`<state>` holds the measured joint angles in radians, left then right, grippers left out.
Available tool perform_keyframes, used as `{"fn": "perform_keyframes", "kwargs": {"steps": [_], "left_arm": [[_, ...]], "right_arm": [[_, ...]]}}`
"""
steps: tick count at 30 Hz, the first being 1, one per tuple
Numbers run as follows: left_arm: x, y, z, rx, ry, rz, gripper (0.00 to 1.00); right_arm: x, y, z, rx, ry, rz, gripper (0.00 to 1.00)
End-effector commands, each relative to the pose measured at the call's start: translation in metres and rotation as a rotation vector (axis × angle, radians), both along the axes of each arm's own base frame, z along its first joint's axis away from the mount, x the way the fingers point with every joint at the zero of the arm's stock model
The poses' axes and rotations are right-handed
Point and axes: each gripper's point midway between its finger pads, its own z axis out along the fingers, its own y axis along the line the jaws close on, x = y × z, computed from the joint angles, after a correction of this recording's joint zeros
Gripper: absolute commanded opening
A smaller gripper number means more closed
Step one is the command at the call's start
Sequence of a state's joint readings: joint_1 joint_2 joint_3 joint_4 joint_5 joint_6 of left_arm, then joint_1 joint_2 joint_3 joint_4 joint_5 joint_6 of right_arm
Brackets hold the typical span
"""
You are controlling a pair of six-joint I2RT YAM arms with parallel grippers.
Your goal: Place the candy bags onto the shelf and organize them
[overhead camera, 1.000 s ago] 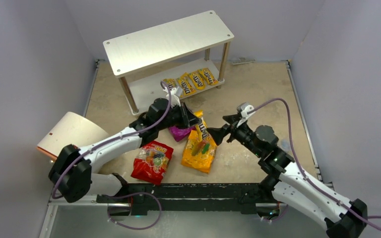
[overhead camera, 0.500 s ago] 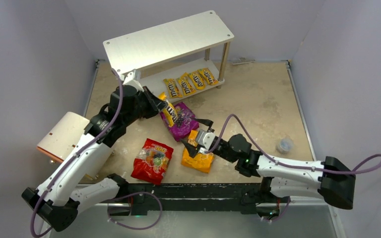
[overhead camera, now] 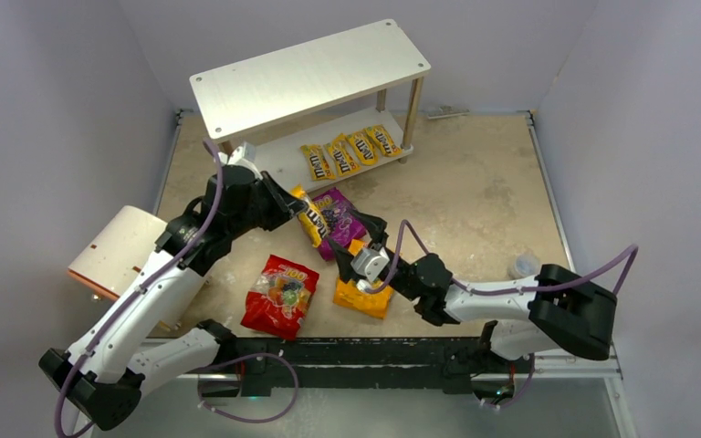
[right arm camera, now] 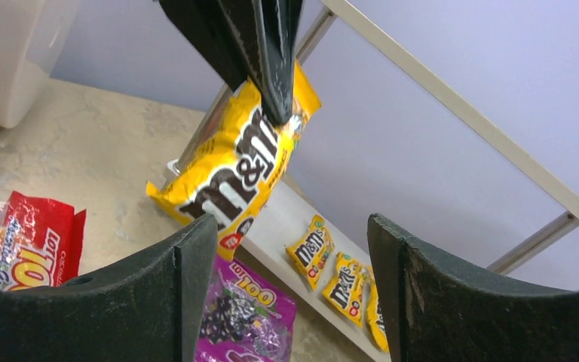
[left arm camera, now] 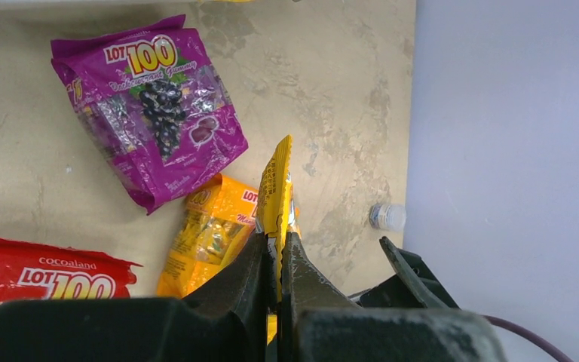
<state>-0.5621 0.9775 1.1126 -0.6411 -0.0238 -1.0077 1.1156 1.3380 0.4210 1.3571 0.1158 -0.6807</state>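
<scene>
My left gripper (overhead camera: 290, 204) is shut on a yellow M&M's packet (overhead camera: 308, 215), held in the air in front of the shelf (overhead camera: 310, 71); the packet shows edge-on in the left wrist view (left arm camera: 276, 197) and face-on in the right wrist view (right arm camera: 235, 162). Several more M&M's packets (overhead camera: 351, 149) lie on the shelf's lower board. The purple pouch (overhead camera: 340, 222), orange pouch (overhead camera: 361, 294) and red pouch (overhead camera: 279, 296) lie on the floor. My right gripper (overhead camera: 361, 248) is open and empty, well above the orange pouch, pointing at the shelf.
A cream cylinder with an orange rim (overhead camera: 120, 249) lies at the left. A small clear bottle (overhead camera: 522, 266) stands at the right. Grey walls close the area on three sides.
My left gripper has carried the M&M's packet up and left, then eased it slightly away from the shelf. My right arm has swung left over the orange pouch.
</scene>
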Motion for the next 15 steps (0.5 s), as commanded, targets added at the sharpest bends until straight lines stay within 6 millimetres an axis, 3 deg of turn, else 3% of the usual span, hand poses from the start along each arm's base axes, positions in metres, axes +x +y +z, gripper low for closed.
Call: {"fn": "perform_keyframes", "kwargs": {"steps": [1, 15], "left_arm": [[0.006, -0.008, 0.012, -0.101, -0.017, 0.021, 0.00], [0.013, -0.004, 0.017, -0.133, -0.005, 0.093, 0.00]], "right_arm": [[0.000, 0.010, 0.032, 0.078, -0.011, 0.001, 0.74], [-0.007, 0.013, -0.007, 0.038, 0.101, -0.007, 0.73]]}}
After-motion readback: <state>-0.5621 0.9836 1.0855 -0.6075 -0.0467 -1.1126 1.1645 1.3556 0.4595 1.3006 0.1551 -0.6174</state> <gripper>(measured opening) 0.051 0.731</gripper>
